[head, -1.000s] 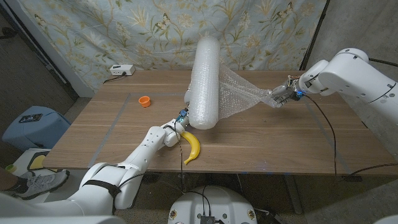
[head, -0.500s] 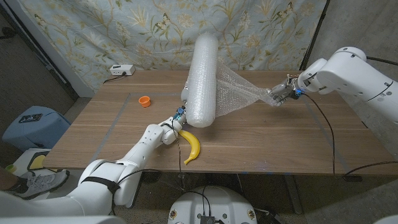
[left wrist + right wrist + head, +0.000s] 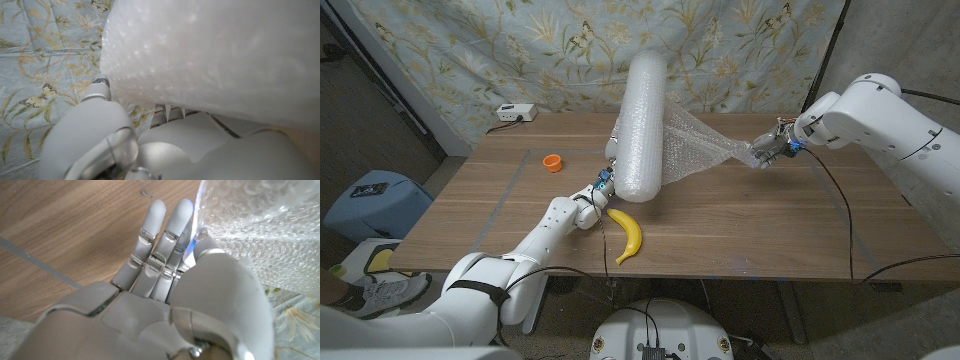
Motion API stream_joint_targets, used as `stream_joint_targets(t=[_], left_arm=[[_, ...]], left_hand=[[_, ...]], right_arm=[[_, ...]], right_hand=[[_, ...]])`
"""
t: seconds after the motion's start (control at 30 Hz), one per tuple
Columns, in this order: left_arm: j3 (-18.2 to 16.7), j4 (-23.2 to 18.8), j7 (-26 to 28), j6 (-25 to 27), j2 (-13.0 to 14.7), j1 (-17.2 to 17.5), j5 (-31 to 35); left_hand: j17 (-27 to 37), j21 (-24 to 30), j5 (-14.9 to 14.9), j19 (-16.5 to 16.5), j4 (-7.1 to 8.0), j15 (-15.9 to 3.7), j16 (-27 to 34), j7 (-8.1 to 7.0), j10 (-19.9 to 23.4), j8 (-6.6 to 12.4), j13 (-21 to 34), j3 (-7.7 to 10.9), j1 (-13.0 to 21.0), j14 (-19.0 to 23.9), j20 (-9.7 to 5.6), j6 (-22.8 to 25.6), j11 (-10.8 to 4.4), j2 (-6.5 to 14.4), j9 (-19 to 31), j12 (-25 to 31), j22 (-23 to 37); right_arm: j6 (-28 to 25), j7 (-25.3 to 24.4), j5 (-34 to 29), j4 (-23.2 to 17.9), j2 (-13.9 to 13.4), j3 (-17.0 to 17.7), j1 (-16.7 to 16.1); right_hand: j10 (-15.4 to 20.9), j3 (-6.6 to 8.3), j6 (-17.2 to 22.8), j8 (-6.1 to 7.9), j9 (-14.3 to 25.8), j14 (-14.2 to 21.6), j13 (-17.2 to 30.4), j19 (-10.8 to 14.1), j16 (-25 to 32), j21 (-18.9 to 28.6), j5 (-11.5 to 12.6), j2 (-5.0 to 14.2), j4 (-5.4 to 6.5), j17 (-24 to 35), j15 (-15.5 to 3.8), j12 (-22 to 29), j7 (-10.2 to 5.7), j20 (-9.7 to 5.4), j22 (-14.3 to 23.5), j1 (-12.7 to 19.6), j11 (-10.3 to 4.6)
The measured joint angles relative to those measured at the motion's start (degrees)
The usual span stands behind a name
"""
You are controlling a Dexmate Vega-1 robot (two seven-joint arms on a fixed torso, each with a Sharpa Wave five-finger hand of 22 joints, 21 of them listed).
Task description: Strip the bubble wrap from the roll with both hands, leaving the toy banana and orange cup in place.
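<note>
The bubble wrap roll [image 3: 642, 130] is held tilted above the table's middle, its top leaning toward the back. My left hand [image 3: 594, 192] grips its lower end, partly hidden behind it; up close the roll [image 3: 215, 55] presses against that hand [image 3: 100, 135]. A loose sheet of wrap [image 3: 705, 150] stretches rightward to my right hand [image 3: 766, 152], which pinches its end. The right wrist view shows the sheet [image 3: 250, 225] caught between the thumb and fingers of that hand [image 3: 165, 290]. The toy banana [image 3: 628, 235] lies near the front edge, just right of my left forearm. The orange cup [image 3: 552, 162] sits at the left.
A white power box [image 3: 516, 113] sits at the table's back left corner. A floral curtain [image 3: 520, 50] hangs behind the table. Bare wood [image 3: 770, 230] spreads across the front right. Grey tape lines [image 3: 500, 200] mark the tabletop.
The roll's lower end and my left hand have shifted left and back, away from the banana. My right hand has moved slightly left with the sheet held taut.
</note>
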Motion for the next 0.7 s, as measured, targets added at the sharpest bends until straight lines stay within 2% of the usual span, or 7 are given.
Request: stream_joint_targets(t=[0.7], left_arm=[[-1.2, -3.2, 3.2, 0.9, 0.5, 2.5, -2.1]], left_hand=[[0.0, 0.0, 0.0, 0.0, 0.00, 0.00, 0.0, 0.02, 0.0, 0.00, -0.2, 0.00, -0.6, 0.0, 0.00, 0.2, 0.00, 0.2, 0.0, 0.0, 0.3]], right_arm=[[-0.8, 0.9, -0.7, 1.2, 0.8, -1.4, 1.6]], right_hand=[[0.0, -0.01, 0.0, -0.10, 0.3, 0.0, 0.0, -0.4, 0.0, 0.0, -0.1, 0.15, 0.00, 0.0, 0.00, -0.4, -0.01, 0.21, -0.3, 0.2, 0.02]])
